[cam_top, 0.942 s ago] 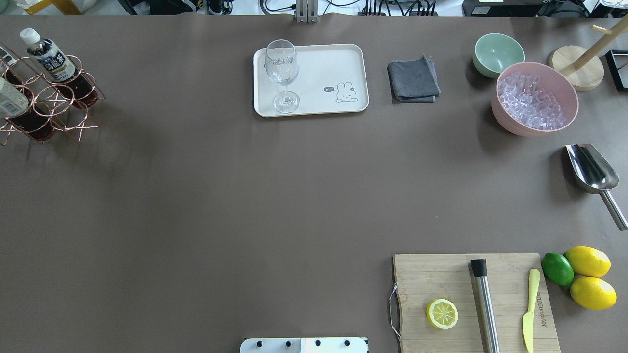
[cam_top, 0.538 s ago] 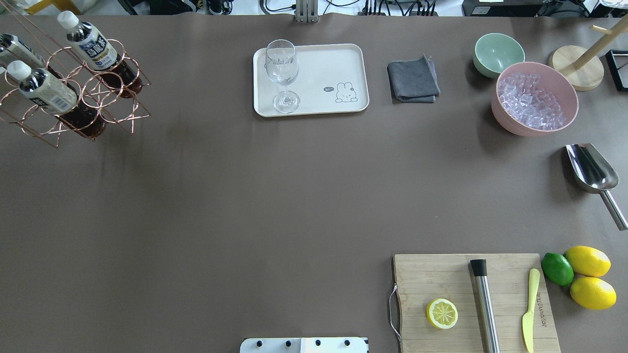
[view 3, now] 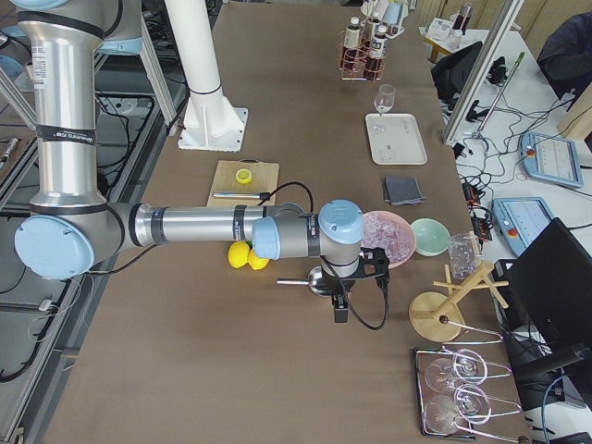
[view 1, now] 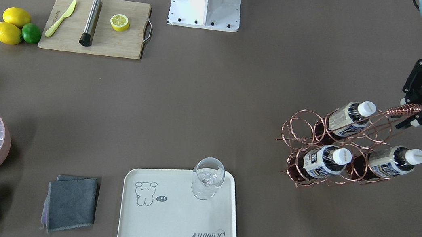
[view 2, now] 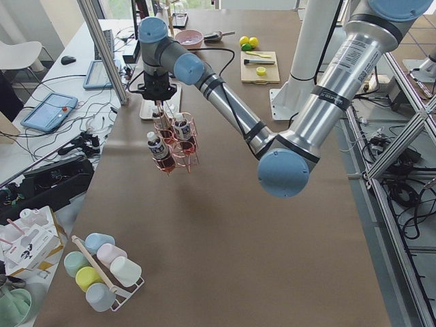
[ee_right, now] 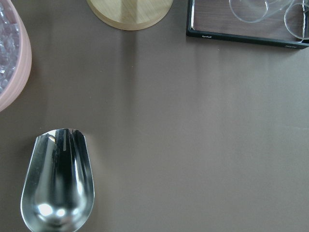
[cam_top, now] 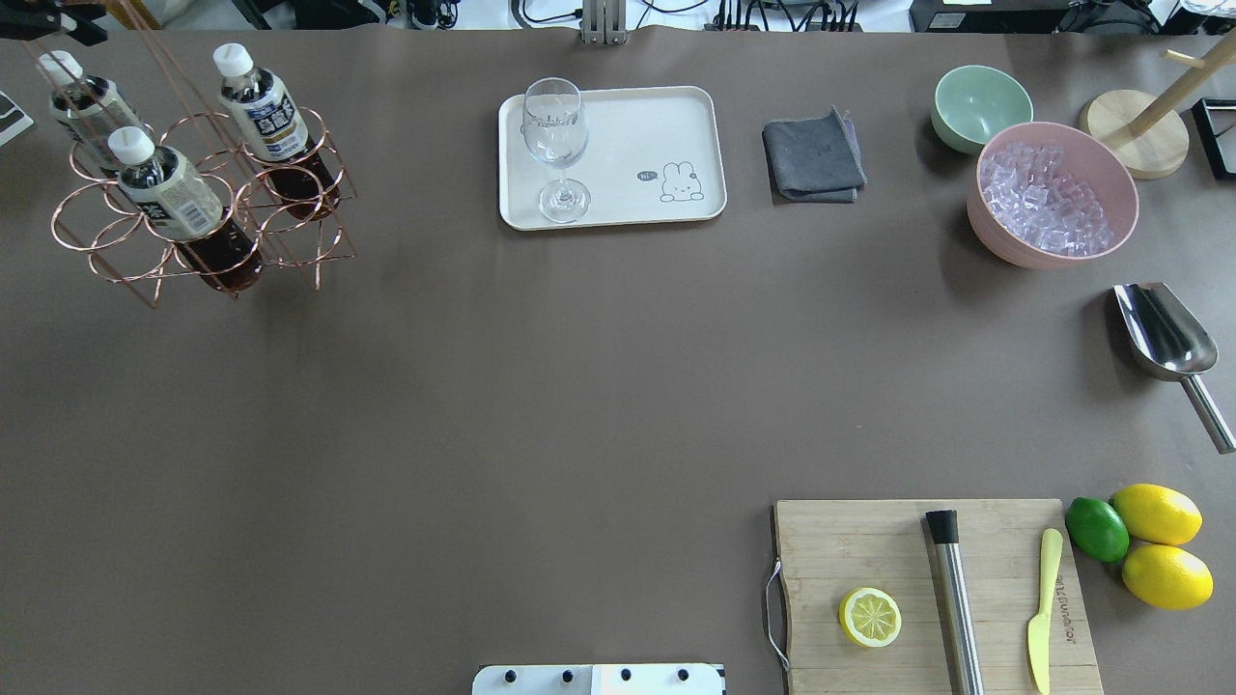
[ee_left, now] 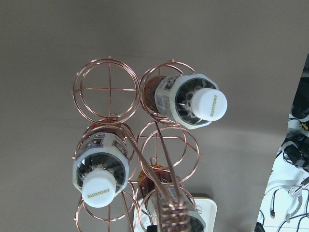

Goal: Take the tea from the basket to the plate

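My left gripper is shut on the coiled handle of the copper wire basket and holds it hanging above the table, as the exterior left view shows. Three tea bottles stand in its cells; they also show in the overhead view and from above in the left wrist view. The cream plate lies apart from the basket, toward the table's middle. My right gripper hovers over the scoop; it is open.
A wine glass stands on the plate's basket-side end. A grey cloth, green bowl, pink ice bowl and metal scoop lie on the right. A cutting board with a lemon half, muddler and knife lies front right.
The basket with its three bottles has moved to the right in the overhead view, toward the plate, carried by my left gripper. Nothing else has moved.
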### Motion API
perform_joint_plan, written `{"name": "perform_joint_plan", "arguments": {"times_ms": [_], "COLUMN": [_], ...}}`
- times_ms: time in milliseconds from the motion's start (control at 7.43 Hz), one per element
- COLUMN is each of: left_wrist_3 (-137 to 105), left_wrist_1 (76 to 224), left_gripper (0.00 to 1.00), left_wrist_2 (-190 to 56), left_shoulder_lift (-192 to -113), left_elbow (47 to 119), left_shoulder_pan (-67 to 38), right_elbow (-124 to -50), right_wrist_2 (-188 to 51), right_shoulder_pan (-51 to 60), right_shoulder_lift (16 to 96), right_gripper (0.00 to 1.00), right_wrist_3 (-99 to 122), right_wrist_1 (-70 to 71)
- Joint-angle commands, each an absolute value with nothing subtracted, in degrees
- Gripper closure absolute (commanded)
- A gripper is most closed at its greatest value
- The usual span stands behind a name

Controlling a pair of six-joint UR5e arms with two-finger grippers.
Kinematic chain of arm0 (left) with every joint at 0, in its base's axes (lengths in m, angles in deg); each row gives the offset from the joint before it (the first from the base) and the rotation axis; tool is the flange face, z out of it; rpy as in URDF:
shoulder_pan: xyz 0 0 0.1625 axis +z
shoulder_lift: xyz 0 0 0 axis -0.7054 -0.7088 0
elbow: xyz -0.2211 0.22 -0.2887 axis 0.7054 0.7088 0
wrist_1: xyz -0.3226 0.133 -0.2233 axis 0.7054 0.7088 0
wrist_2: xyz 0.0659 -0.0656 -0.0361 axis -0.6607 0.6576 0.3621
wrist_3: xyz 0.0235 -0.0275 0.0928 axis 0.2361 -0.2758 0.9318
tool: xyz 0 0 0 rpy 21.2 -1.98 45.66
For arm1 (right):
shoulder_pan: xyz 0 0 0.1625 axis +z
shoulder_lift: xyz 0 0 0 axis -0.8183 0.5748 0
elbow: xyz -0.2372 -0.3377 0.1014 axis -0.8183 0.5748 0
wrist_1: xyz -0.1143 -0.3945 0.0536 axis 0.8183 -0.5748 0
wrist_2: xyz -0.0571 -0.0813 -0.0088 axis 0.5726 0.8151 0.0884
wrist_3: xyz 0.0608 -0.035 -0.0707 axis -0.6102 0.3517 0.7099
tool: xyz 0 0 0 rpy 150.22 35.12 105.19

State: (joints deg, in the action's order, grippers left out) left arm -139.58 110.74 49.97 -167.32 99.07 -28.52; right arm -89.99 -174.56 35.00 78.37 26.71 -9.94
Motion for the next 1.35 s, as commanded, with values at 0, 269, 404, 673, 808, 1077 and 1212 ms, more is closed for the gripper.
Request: {"name": "perform_joint_plan", "arguments": {"times_ms": [0, 269, 404, 673, 808, 1077, 1212], "left_wrist_3": [-144.4, -151.5, -151.7, -154.2, -154.7, -158.3, -158.5], "left_wrist_1": [107.7, 105.7, 104.6, 104.3, 103.9, 104.4, 104.5], "left_gripper": [1.00, 1.00, 1.00, 1.00, 1.00, 1.00, 1.00], "left_wrist_2": [47.9, 42.4, 42.3, 42.2, 42.2, 38.7, 37.4], "left_shoulder_lift": [-170.3, -173.9, -175.6, -178.0, -180.7, -182.6, -184.5], "left_elbow": [102.4, 103.0, 103.1, 103.2, 101.7, 99.3, 97.5], "left_shoulder_pan": [-23.5, -14.9, -12.5, -8.9, -7.2, -3.6, -2.3], "right_elbow": [-90.4, -90.4, -90.4, -90.3, -90.4, -90.3, -90.2], "right_wrist_2": [-174.6, -174.5, -174.5, -174.4, -174.4, -174.3, -174.3], "right_shoulder_pan": [35.0, 35.0, 35.0, 35.0, 35.0, 35.0, 35.0], "right_shoulder_lift": [78.8, 79.1, 79.1, 79.3, 79.3, 79.3, 79.3], "right_gripper": [0.00, 0.00, 0.00, 0.00, 0.00, 0.00, 0.00], "right_wrist_3": [26.7, 26.8, 26.8, 27.0, 27.0, 27.0, 27.0], "right_wrist_1": [-9.9, -9.9, -9.9, -9.9, -9.9, -9.9, -9.9]}}
